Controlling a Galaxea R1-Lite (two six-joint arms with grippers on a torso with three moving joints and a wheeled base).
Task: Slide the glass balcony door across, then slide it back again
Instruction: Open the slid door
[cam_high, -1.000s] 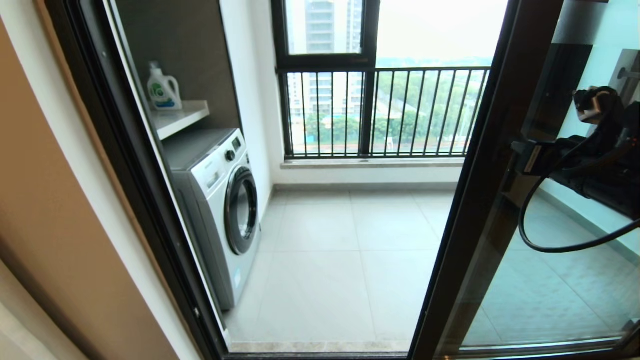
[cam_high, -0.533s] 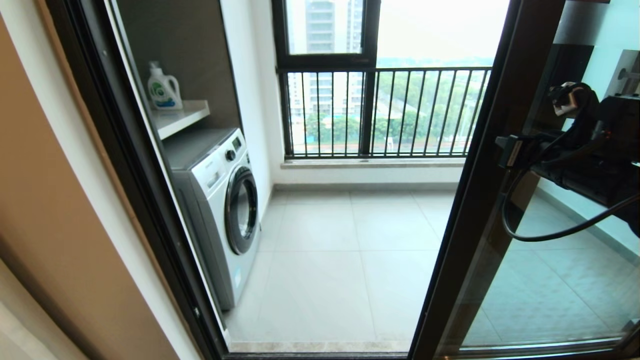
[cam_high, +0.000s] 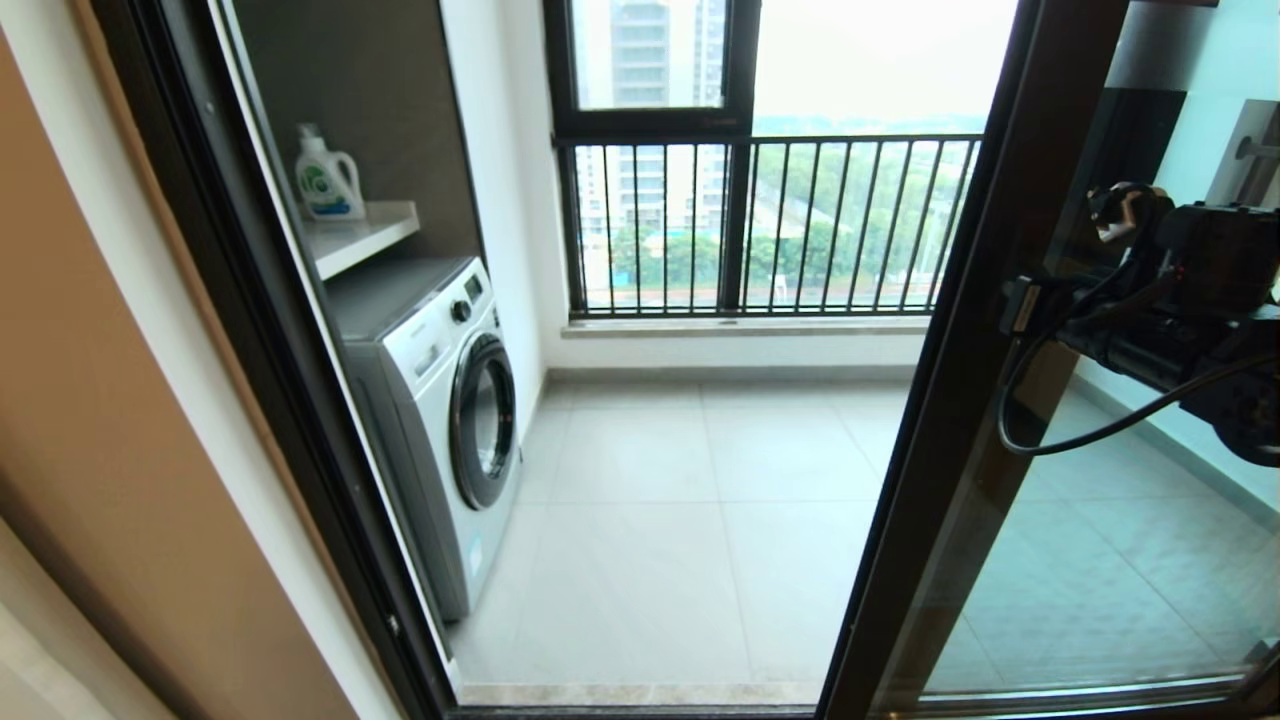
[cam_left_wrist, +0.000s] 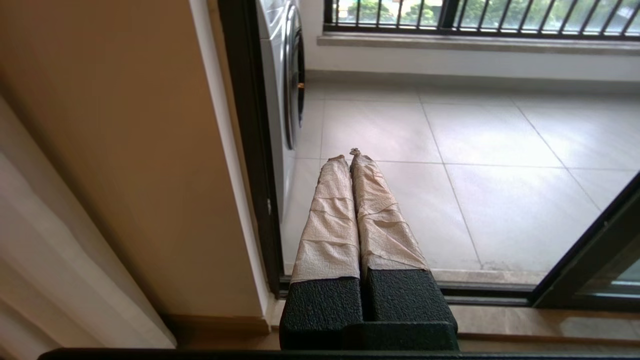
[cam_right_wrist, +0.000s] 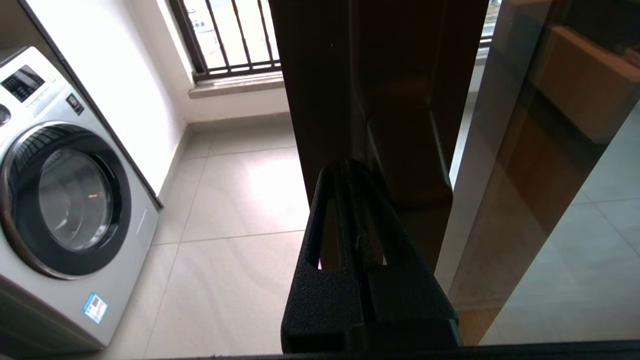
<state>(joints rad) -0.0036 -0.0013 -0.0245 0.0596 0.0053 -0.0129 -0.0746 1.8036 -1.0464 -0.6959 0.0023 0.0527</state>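
The glass balcony door (cam_high: 960, 400) stands slid to the right side of the opening, its dark brown frame edge running from the upper right down to the threshold; the left half of the doorway is open onto the tiled balcony floor (cam_high: 680, 520). Beyond the floor, the outer window (cam_high: 740, 200) with black railing bars closes off the far side. A washing machine (cam_high: 440, 400) stands against the left balcony wall, just inside the door frame, with a shelf (cam_high: 360, 235) above it carrying a detergent bottle (cam_high: 325, 175).

The right gripper (cam_right_wrist: 345, 172) is at the door's frame edge; its fingers are pressed together and empty, with the tips at the dark frame. The left gripper (cam_left_wrist: 350, 155) hangs low beside the left jamb, above the threshold, fingers together, holding nothing.
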